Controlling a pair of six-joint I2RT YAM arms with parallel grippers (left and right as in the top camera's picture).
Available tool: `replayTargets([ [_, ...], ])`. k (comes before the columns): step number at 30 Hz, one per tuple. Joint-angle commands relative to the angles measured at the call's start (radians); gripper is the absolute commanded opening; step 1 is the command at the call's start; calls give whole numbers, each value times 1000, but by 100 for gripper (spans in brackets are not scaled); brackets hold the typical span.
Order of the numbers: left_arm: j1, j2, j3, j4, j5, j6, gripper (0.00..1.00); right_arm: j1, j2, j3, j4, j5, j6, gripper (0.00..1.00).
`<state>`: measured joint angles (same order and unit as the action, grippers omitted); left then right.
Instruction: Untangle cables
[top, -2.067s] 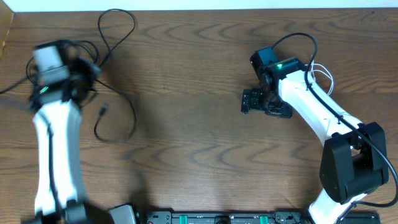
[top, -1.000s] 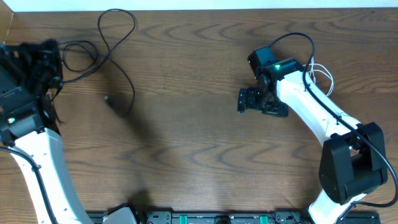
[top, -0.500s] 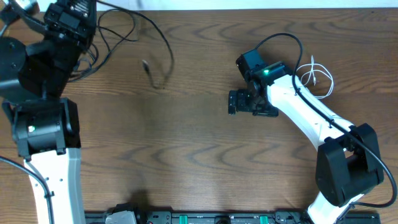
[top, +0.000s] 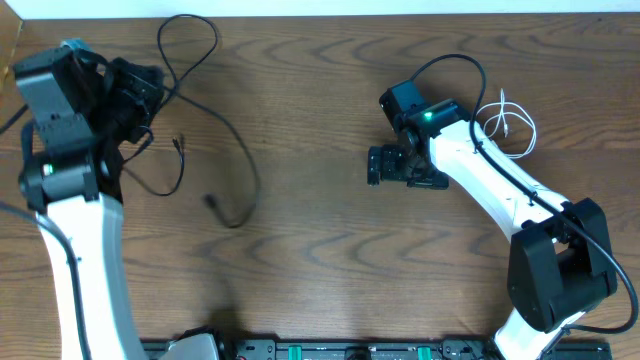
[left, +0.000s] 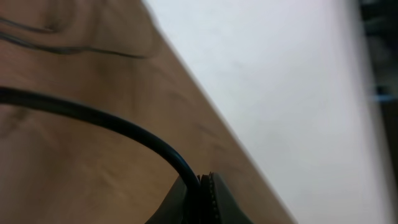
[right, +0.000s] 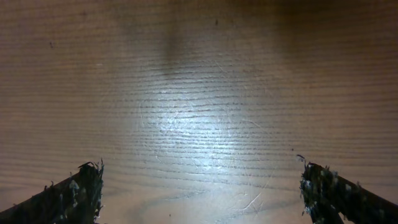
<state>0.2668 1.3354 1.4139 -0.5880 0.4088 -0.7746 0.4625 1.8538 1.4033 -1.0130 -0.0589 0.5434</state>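
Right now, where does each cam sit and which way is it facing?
Overhead: above the table, looking down; left end effector, right end effector and arms show.
Left wrist: on left arm, angled low toward the table edge; shut fingers pinch a black cable.
Right wrist: on right arm, facing down at bare wood; open fingertips in bottom corners.
Shared: overhead and left wrist both show that cable.
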Motion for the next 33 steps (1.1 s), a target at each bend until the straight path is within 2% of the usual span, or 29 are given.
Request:
replayTargets([
  [1,84,91,8,-13,-65,142,8,6,-17,-5,-11,4,2,99],
  [11,360,222,8,-10,-10,76,8,6,-17,-5,-18,4,2,99],
  [16,490,272,8,-11,-108,-7,8,7,-17,-5,-16,4,2,99],
  [20,566,298,8,-23,-224,-13,8,7,-17,-5,-22,4,2,99],
  [21,578,307,7,-30,-247,-13,12,7,-17,-5,-21,4,2,99],
  [22,586,315,7,-35,-254,-12,22,7,-17,-5,-20,4,2,99],
  [25,599,351,5,-59,-253,-11,63,7,-17,-5,-16,3,2,99],
  [26,599,362,5,-72,-253,-9,68,7,-17,-5,-16,3,2,99],
  [28,595,385,4,-101,-249,-9,77,7,-17,-5,-16,3,2,99],
  [33,566,436,4,-203,-221,-8,78,7,-17,-5,-15,3,2,99],
])
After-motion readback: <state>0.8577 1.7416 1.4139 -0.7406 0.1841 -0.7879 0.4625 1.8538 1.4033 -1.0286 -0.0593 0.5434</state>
